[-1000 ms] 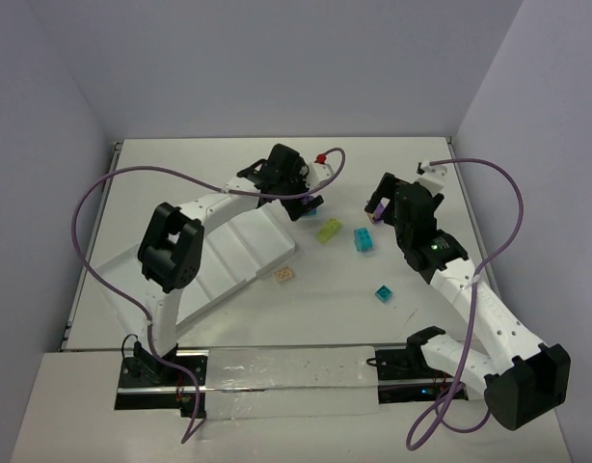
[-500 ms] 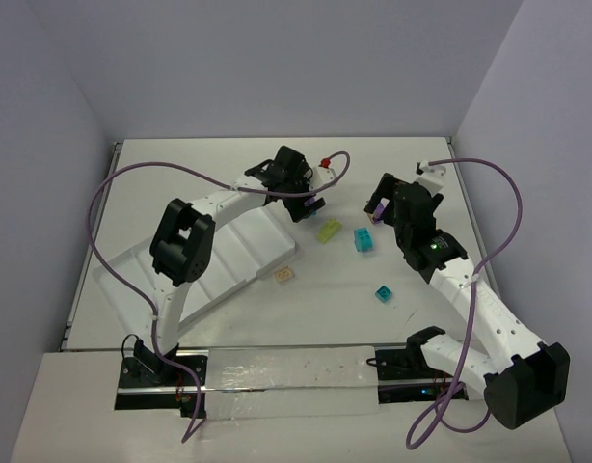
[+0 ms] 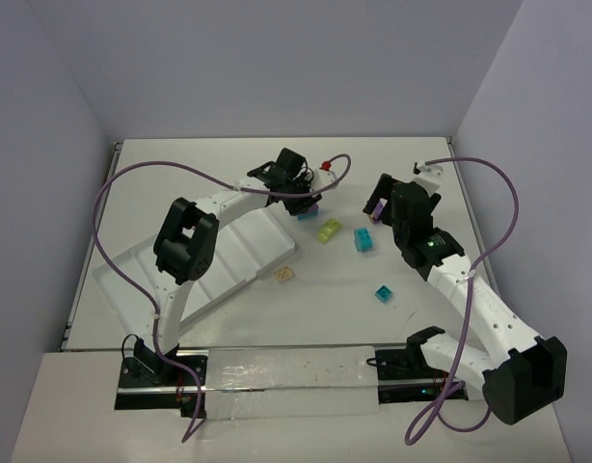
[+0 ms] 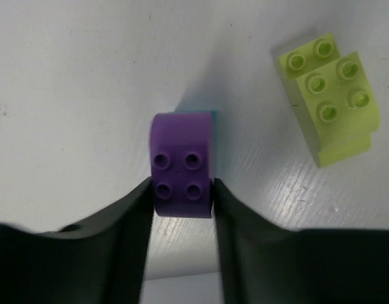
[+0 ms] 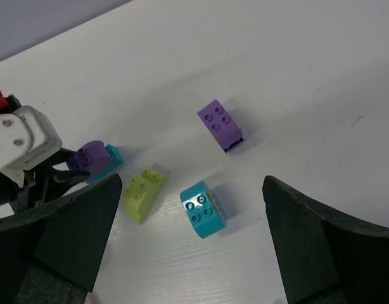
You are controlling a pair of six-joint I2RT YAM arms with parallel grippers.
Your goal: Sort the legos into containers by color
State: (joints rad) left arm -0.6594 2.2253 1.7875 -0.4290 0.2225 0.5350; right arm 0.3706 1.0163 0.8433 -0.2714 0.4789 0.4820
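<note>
Over the last second the left arm's elbow has swung rightward and away from the bases, while the left tool (image 4: 182,187) has stayed just past the far end of the tray (image 3: 243,251). That tool is narrowed onto a purple brick (image 4: 182,164), its two dark fingers pressing the brick's opposite sides, studs facing the wrist camera. A cyan brick (image 5: 112,155) sits tight against the purple one on the side away from the fingers; from the left wrist only a thin edge of it shows. Whether the purple brick rests on the surface (image 3: 180,174) or is raised off it, I cannot tell. A lime-green brick (image 4: 327,95) lies near the left tool but apart from it, tilted, beyond the right-hand finger. The right tool (image 5: 192,178) hangs spread wide and holds nothing; a second purple brick (image 5: 221,123) lies ahead of it, and a teal brick (image 5: 203,209) lies on the surface between its fingers. Closer to the bases lie another small teal brick (image 3: 383,293) and, just beside the tray's edge, a beige brick (image 3: 284,276).
</note>
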